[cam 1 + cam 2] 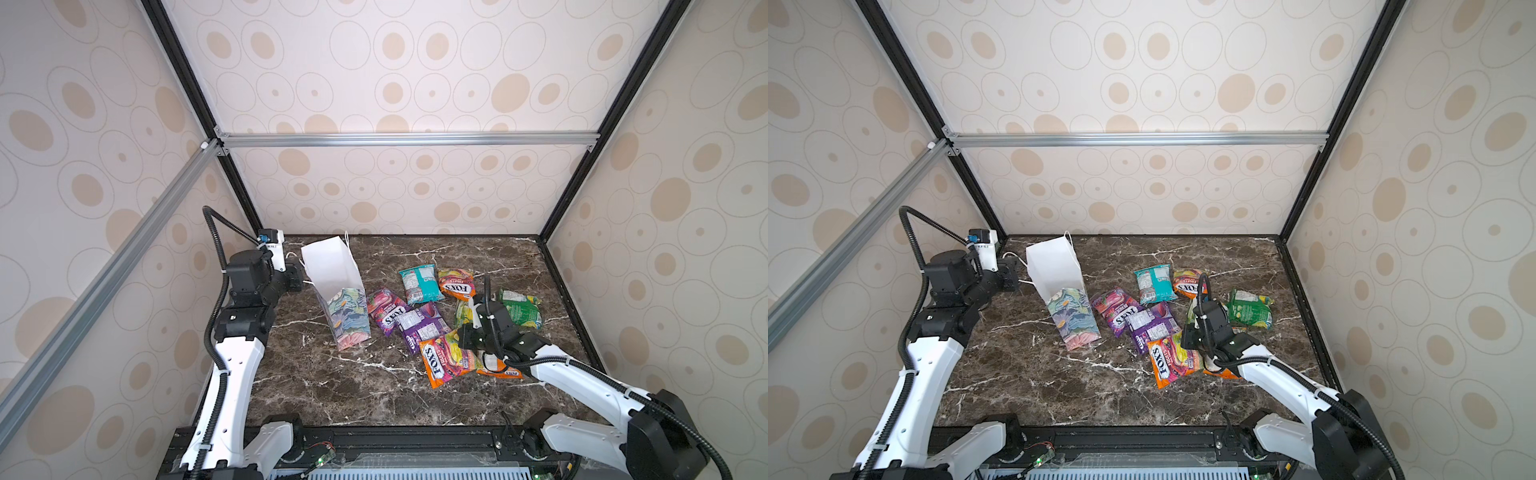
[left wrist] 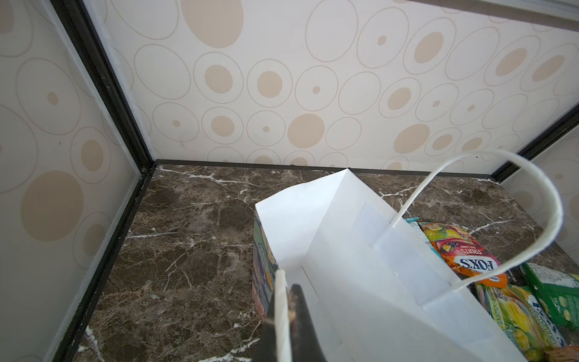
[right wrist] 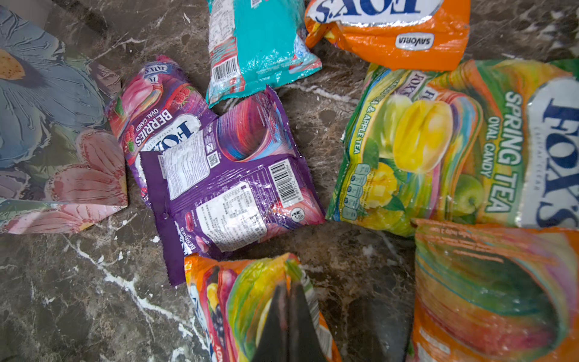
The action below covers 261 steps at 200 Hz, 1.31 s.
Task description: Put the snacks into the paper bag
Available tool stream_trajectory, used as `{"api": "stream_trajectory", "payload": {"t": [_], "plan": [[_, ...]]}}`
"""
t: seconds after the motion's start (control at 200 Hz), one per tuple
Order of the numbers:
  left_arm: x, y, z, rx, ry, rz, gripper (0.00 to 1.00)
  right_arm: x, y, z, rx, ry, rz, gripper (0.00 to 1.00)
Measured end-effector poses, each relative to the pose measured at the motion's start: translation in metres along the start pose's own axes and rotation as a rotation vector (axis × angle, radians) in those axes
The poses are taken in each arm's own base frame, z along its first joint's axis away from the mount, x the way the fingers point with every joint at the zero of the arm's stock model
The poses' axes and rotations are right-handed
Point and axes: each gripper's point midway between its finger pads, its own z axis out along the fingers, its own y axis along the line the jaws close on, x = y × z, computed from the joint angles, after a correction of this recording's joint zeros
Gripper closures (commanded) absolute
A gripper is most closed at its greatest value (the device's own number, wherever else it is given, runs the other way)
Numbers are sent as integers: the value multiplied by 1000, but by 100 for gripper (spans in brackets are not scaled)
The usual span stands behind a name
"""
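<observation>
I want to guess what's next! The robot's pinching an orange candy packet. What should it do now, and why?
Probably lift it a little. The right gripper is shut on the orange packet, which lies on the table; the left gripper holds the bag by its handle.

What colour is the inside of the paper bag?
White; left wrist view shows the paper bag best.

The right gripper [image 3: 289, 286] is seen clamped on the multicolour fruit packet [image 3: 238, 301]; the purple packet [image 3: 232, 200] is laid over the berries packet [image 3: 150, 103]; the paper bag [image 3: 56, 131] is seen just beside them.
</observation>
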Motion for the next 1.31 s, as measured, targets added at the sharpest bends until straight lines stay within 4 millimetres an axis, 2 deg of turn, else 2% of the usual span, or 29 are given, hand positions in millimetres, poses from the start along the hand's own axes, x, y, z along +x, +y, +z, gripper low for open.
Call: {"api": "stream_trajectory", "payload": {"t": [0.865,1.305], "plan": [[0,-1,0,6,0,-8,100,-27,35,-32,-79,-77,-91,100],[-2,-3,-3,11,-8,-10,100,-62,91,-73,-191,-194,-217,100]]}}
